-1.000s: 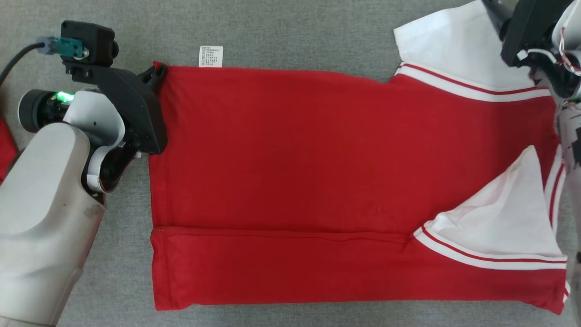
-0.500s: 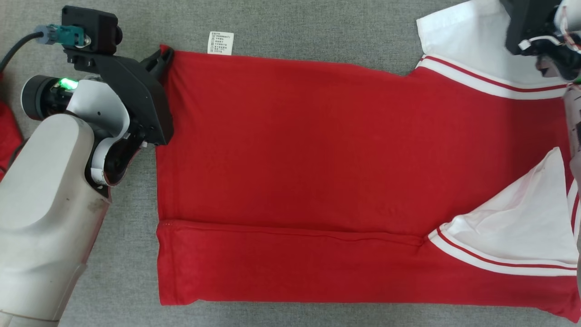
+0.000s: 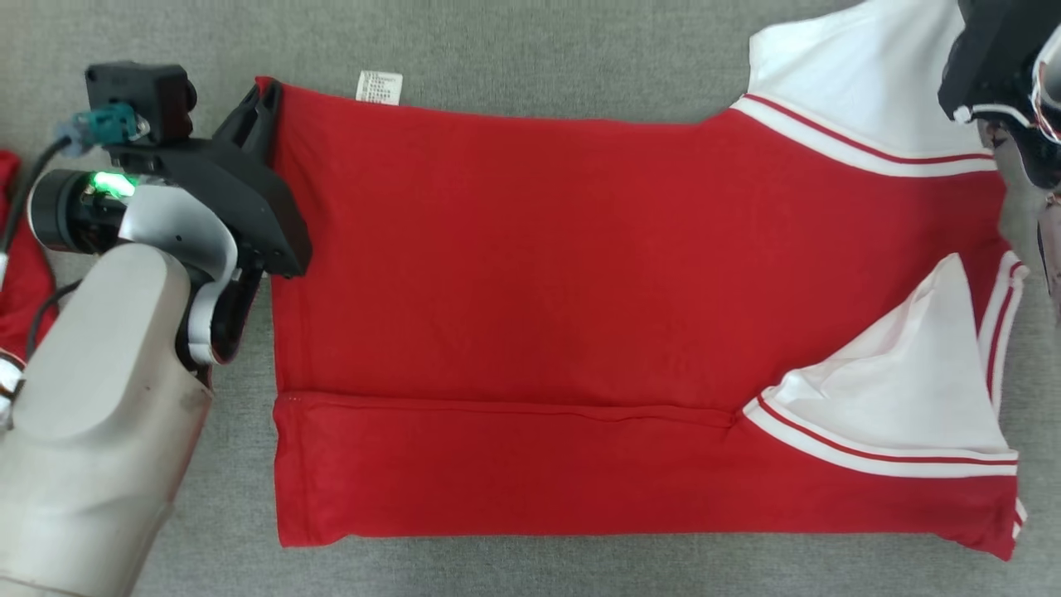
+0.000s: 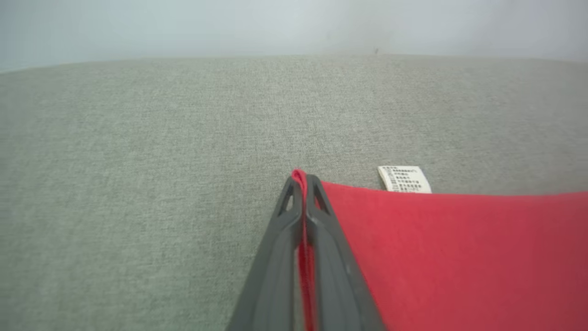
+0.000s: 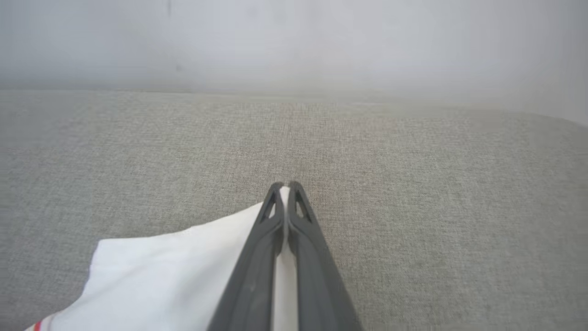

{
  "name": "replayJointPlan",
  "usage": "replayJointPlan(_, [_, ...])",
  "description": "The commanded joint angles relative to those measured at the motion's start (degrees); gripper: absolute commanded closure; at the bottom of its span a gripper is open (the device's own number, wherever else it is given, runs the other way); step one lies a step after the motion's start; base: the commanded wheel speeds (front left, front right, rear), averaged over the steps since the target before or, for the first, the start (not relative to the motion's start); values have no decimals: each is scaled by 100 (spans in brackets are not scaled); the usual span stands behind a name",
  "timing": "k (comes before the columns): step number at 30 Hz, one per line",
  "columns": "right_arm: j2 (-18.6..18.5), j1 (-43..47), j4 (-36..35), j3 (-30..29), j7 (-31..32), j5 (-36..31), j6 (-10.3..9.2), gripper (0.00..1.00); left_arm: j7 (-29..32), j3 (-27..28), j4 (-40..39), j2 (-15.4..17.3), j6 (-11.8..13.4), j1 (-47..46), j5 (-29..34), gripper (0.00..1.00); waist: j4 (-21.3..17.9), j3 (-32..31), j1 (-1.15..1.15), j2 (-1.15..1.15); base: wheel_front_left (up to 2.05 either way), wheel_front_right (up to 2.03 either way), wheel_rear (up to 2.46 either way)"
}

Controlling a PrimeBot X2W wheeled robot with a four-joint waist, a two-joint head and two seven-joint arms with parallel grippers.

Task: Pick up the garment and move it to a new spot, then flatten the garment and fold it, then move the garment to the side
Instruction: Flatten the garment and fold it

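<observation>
A red garment [image 3: 580, 274] with white, red-striped sleeves lies spread on the grey cloth surface, its near long edge folded over. My left gripper [image 3: 264, 89] is shut on the far left corner; red cloth [image 4: 459, 257] shows between its fingers [image 4: 301, 179]. A white care label [image 4: 404, 179] lies just right of that corner. My right gripper [image 5: 285, 186] is shut on the white sleeve [image 5: 183, 271], which is the far right sleeve [image 3: 854, 75] in the head view. The other white sleeve [image 3: 912, 390] lies folded onto the body at the near right.
A second red cloth [image 3: 21, 282] lies at the left edge behind my left forearm [image 3: 91, 414]. The grey surface [image 3: 539, 50] runs on beyond the garment's far edge to a pale wall [image 4: 294, 23].
The garment's far left corner and label have shifted left and slightly farther with my left gripper. The right sleeve end has drifted too; part of this is camera motion. My left grip stays closed; my right gripper has closed.
</observation>
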Motion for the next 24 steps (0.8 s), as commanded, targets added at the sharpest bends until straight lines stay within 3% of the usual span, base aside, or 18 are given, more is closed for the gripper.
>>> replayJointPlan(1, [-73,143,-71,20,-128,138,-16,100,-125,9,38,-9,-42,107,-11,100,-45,-190,-1,-2,0,0,0])
replayJointPlan(9, [-309,953,-631,255,-532,820,-16,100,-664,-178,-10,-59,-137,472,152,100,-103,-613,-1,-2,0,0,0])
replayJointPlan(14, [-510,1750,-1419,357,-814,1451,-16,100,-1160,-291,-191,-8,-156,801,336,100,-135,-896,-1,-2,0,0,0])
replayJointPlan(24, [-1024,3567,-2983,160,-389,2585,-16,100,-1792,-404,-499,174,-87,1620,460,100,-179,-1274,-1,-2,0,0,0])
